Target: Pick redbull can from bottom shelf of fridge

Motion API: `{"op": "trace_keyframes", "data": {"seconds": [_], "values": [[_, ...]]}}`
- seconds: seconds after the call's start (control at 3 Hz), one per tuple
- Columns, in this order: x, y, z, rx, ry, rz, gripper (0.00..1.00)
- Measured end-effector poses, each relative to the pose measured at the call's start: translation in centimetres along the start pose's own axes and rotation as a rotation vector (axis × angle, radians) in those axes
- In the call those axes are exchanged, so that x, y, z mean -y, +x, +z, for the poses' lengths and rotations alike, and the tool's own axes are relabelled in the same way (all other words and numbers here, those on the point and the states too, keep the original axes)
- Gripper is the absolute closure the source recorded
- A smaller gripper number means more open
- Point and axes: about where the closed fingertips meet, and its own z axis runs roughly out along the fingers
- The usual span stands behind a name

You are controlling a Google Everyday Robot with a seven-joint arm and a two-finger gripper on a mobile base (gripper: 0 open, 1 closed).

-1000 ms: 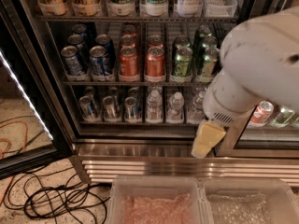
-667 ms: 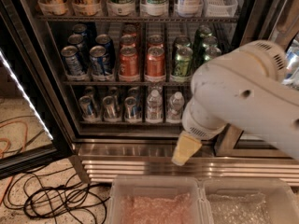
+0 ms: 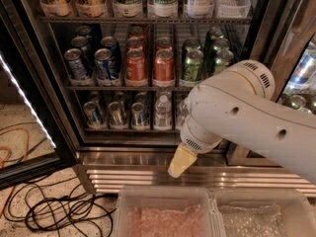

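A speckled floor (image 3: 17, 194) carries tangled black cables (image 3: 55, 210), an orange cord (image 3: 19, 131) and clear plastic bins (image 3: 163, 191).

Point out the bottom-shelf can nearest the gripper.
The rightmost front can on the bottom shelf, beside the water bottle; the other two stand further left. The gripper hangs lower right, before the steel base.

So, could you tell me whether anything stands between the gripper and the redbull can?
Nothing visible does. The gripper hangs low before the fridge base, right of the redbull can, which stands unblocked at the front of the bottom shelf.
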Motion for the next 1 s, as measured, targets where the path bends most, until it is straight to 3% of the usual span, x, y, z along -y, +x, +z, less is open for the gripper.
{"op": "trace_keyframes", "data": {"seconds": [0.33, 0.67, 1.0], "values": [[0.0, 0.0, 0.0, 0.000, 0.000, 0.000, 0.00], [-1.1, -0.6, 2.5, 0.025, -0.010, 0.057, 0.00], [-2.8, -2.1, 8.4, 0.063, -0.030, 0.120, 0.00]]}}
